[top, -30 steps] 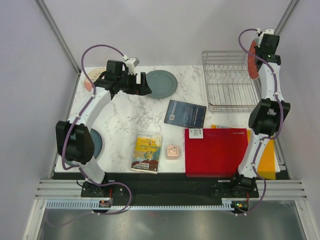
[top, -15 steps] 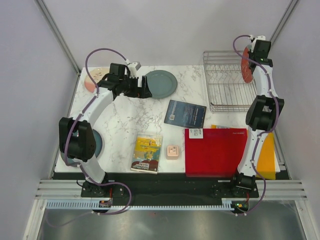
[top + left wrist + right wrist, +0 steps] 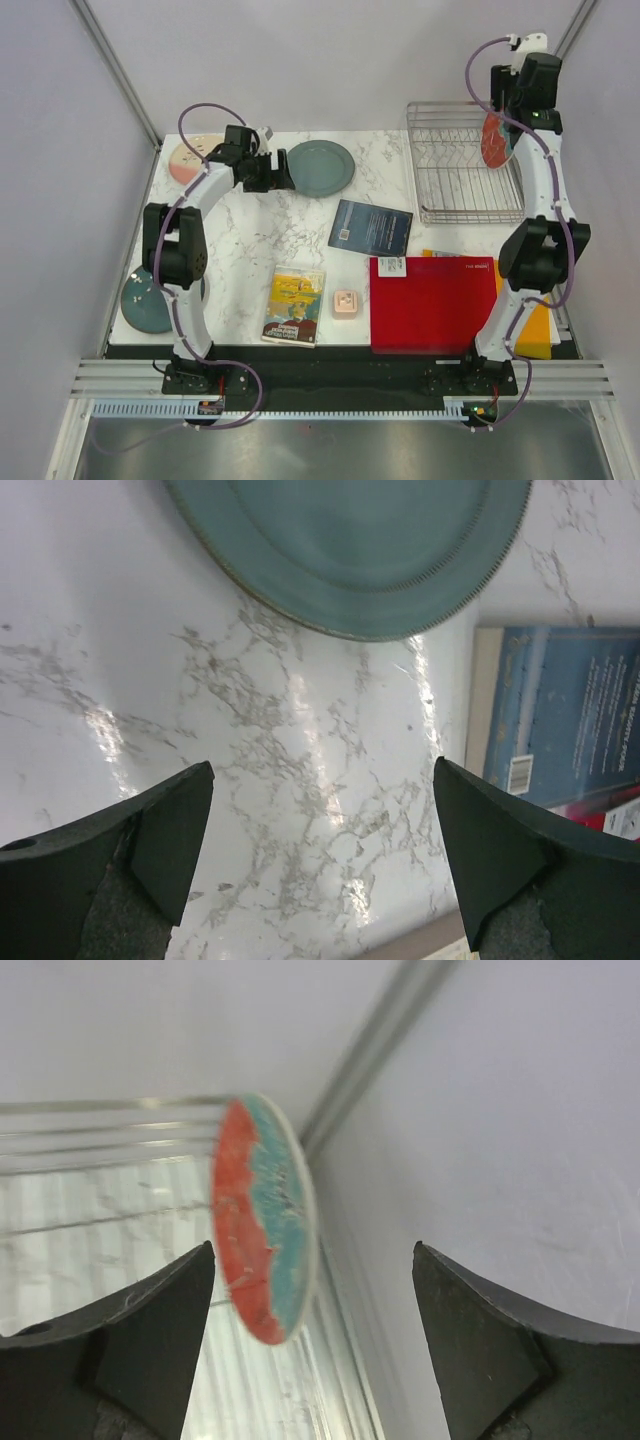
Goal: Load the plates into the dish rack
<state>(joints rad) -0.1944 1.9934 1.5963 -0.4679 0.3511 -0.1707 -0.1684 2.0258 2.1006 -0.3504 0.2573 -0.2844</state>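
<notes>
**Red plate (image 3: 262, 1218) upright in the dish rack (image 3: 455, 170)**

Your right pincer (image 3: 312, 1260) stands spread wide, drawn back clear of the red plate. The plate sits on edge at the right end of the dish rack. Your left pincer (image 3: 322, 770) is spread too, gripping nothing. It hangs over the marble table (image 3: 250, 230), just short of the grey-green plate (image 3: 322, 167), which lies flat.

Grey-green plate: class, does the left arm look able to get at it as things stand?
Probably yes. The left arm's open fingers hover just short of the grey-green plate, only bare marble table between them; the blue book lies off to one side.
</notes>
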